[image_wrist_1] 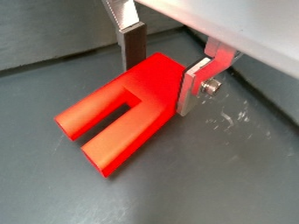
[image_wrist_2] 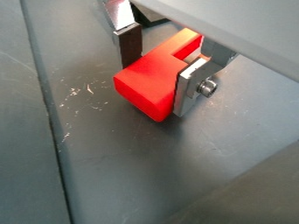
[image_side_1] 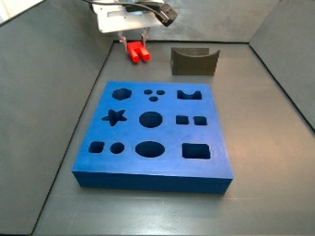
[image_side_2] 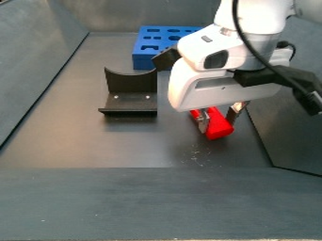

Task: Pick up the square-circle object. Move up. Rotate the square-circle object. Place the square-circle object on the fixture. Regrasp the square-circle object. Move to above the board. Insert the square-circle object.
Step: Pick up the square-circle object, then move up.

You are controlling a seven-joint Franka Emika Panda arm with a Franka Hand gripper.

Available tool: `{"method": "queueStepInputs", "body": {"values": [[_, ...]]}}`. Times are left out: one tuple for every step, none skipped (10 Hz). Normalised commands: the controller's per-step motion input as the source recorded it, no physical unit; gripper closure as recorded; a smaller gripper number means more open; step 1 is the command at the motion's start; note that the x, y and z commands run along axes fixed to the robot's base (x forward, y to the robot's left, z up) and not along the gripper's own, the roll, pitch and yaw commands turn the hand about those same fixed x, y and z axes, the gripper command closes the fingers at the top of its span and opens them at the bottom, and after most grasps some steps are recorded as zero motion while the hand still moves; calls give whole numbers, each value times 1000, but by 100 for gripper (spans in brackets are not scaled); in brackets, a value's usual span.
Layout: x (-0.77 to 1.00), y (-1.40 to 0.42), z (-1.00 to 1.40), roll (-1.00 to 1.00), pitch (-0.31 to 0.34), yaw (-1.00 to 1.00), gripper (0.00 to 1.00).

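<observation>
The square-circle object (image_wrist_1: pixel 122 109), a bright red block with a slotted two-pronged end, lies on the dark grey floor. My gripper (image_wrist_1: pixel 160 86) straddles its solid end, and both fingers press its sides in both wrist views, as also shows at the gripper (image_wrist_2: pixel 156 86) and the block (image_wrist_2: pixel 146 80). In a side view the block (image_side_1: pixel 136 53) sits under the gripper (image_side_1: pixel 133 41), left of the fixture (image_side_1: pixel 192 61). The blue board (image_side_1: pixel 170 166) lies in front of them. In a side view the block (image_side_2: pixel 217 123) rests on the floor right of the fixture (image_side_2: pixel 128 92).
Grey walls enclose the floor on all sides. The board (image_side_2: pixel 142 47) lies behind the fixture in a side view. Scratch marks (image_wrist_2: pixel 82 92) show on the floor beside the block. A floor seam runs close to the gripper.
</observation>
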Motion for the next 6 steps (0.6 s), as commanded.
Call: {"method": "queueStepInputs", "body": {"values": [[0,0,0,0,0,0,100],[0,0,833,0,0,0,100],[25,-73,884,-9,-20,18,100],[-6,-64,792,-12,7,22,100],[-7,-37,626,-9,27,22,100],[-6,-30,531,-8,38,21,100]]}}
